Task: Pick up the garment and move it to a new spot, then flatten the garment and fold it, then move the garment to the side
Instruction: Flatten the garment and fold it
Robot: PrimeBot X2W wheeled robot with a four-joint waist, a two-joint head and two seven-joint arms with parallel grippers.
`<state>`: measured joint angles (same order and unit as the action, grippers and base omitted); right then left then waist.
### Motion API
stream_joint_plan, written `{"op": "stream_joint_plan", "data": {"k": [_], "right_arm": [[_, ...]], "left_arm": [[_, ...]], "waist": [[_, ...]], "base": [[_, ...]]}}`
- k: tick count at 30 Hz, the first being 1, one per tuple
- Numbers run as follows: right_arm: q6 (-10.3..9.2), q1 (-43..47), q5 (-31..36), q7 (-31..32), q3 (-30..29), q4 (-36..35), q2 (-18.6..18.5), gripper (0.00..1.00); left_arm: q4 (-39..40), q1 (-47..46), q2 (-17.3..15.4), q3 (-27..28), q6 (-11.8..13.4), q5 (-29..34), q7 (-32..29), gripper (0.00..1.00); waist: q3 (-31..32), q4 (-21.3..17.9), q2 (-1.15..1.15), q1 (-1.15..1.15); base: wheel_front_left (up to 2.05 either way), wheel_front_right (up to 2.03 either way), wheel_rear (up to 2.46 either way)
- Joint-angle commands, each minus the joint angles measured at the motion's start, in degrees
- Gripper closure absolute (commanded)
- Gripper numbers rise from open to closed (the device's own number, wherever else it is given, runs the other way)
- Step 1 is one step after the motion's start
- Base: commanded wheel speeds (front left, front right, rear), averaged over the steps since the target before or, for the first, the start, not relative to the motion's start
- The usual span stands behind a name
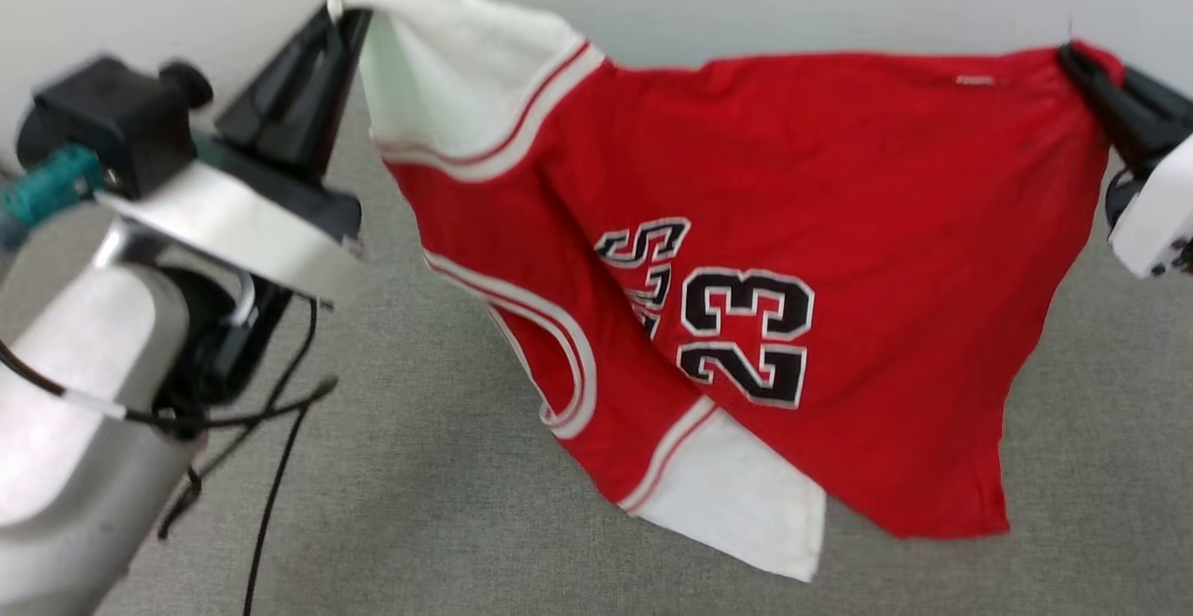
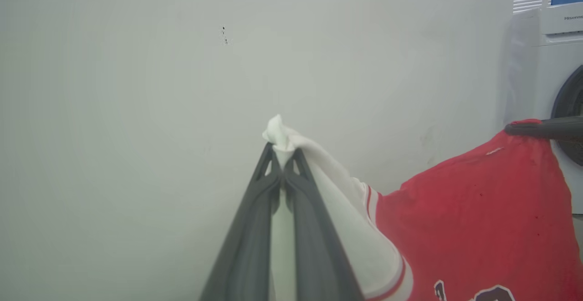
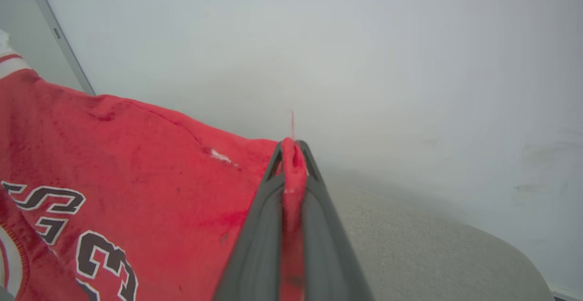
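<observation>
Currently the garment is hanging over the grey surface — left gripper is clamping a white sleeve tip and right gripper is pinching a red corner. Pick-up is looking done; placing, flattening, folding and moving aside are pending. The shirt is sagging between the grips — "23" is facing the head camera, the other sleeve is drooping lowest.

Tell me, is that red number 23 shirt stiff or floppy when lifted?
Probably floppy: the jersey hangs in folds between the left pincer and right pincer, its free sleeve dangling. Likely light, since two small pinches hold it up.
</observation>
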<state>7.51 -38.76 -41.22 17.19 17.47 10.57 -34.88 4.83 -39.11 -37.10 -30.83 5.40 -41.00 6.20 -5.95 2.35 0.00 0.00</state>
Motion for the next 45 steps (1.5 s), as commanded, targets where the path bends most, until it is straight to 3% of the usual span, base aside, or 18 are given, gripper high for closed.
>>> {"op": "stream_joint_plan", "data": {"k": [1,6,13,21,30,36,45], "right_arm": [[-0.05,-2.53,0.96,0.66,-0.95,-0.92,0.62,1.0],[-0.05,-8.15,3.4,2.1,-3.2,-1.84,1.33,1.0],[-0.05,-22.66,8.25,4.2,-5.48,-0.66,1.95,1.0],[-0.05,-41.3,15.02,2.54,-1.59,7.68,3.59,1.0],[-0.05,-59.77,19.6,-4.37,1.88,21.02,5.65,1.0],[-0.06,-65.33,20.16,-9.32,3.97,29.89,7.75,1.0],[-0.06,-64.48,16.38,-13.06,10.67,38.06,8.78,1.0]], "left_arm": [[-0.11,-4.16,0.82,0.48,-0.93,0.03,-0.6,1.0],[-1.58,-12.94,1.96,0.73,-2.74,0.95,-2.32,1.0],[-8.57,-30.81,4.82,1.53,-6.75,1.95,-4.44,1.0],[-21.82,-49.88,6.95,2.07,-10.46,4.0,-4.72,1.0],[-34.46,-66.94,8.85,1.51,-12.15,5.54,-2.71,1.0],[-39.79,-71.11,9.65,0.02,-12.69,4.75,-0.57,1.0],[-44.46,-66.96,8.8,-4.33,-12.81,1.69,2.4,1.0]], "waist": [[-2.24,-0.46,0.0,0.0],[-6.77,-0.55,0.0,0.0],[-15.36,-0.58,0.0,0.0],[-20.8,-0.89,0.0,0.0],[-24.33,-0.51,0.0,0.0],[-26.16,-0.81,0.0,0.0],[-28.74,-0.97,0.0,0.0]], "base": [[0.0,0.0,0.0],[0.0,0.0,0.0],[0.0,0.0,0.0],[0.0,0.0,0.0],[0.0,0.0,0.0],[0.0,0.0,0.0],[0.0,0.0,0.0]]}}
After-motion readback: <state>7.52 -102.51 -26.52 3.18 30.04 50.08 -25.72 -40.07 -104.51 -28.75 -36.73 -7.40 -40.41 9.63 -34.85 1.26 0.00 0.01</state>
